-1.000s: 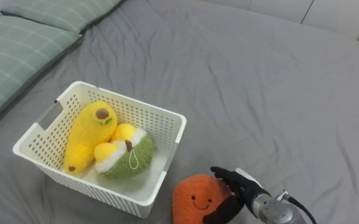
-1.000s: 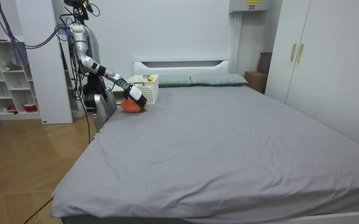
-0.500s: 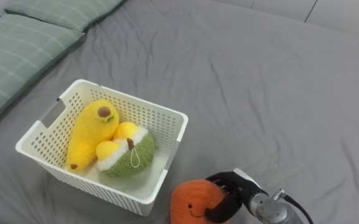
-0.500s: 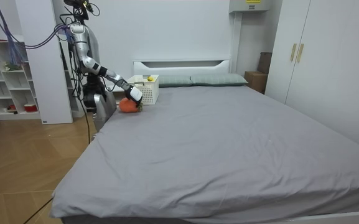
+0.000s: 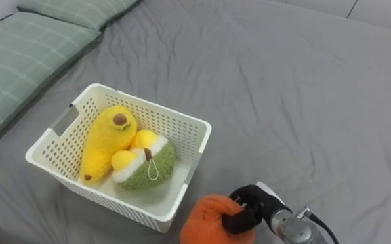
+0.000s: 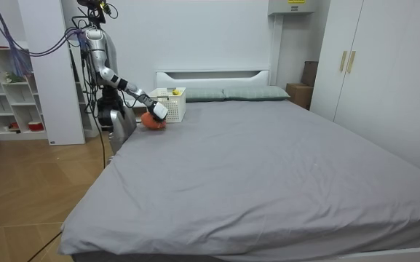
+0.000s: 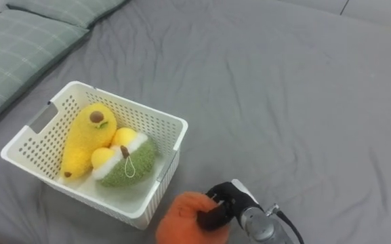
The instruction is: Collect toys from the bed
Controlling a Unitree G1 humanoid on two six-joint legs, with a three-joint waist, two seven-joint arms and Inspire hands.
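An orange plush toy (image 5: 204, 218) sits at the bottom of the view, just off the near right corner of a white slotted basket (image 5: 149, 109) on the grey bed. My right hand (image 5: 251, 209) comes in from the lower right, its dark fingers curled into the toy's right side. Inside the basket lie a yellow plush (image 5: 107, 141) and a green and yellow plush (image 5: 151, 163). In the room view I stand at the bedside by the head end, with the right hand (image 6: 158, 110) holding the orange toy (image 6: 151, 121) beside the basket (image 6: 172, 102).
Green checked pillows (image 5: 26, 47) lie at the upper left, past the basket. Open grey bedspread (image 5: 303, 102) stretches to the right and far side. A white shelf unit (image 6: 9, 94) stands behind me in the room view, and wardrobes (image 6: 370, 65) on its right.
My right hand's fingers went from spread over the orange toy to curled into it. The toy has shifted slightly left, toward the basket's corner. The view itself has drifted a little.
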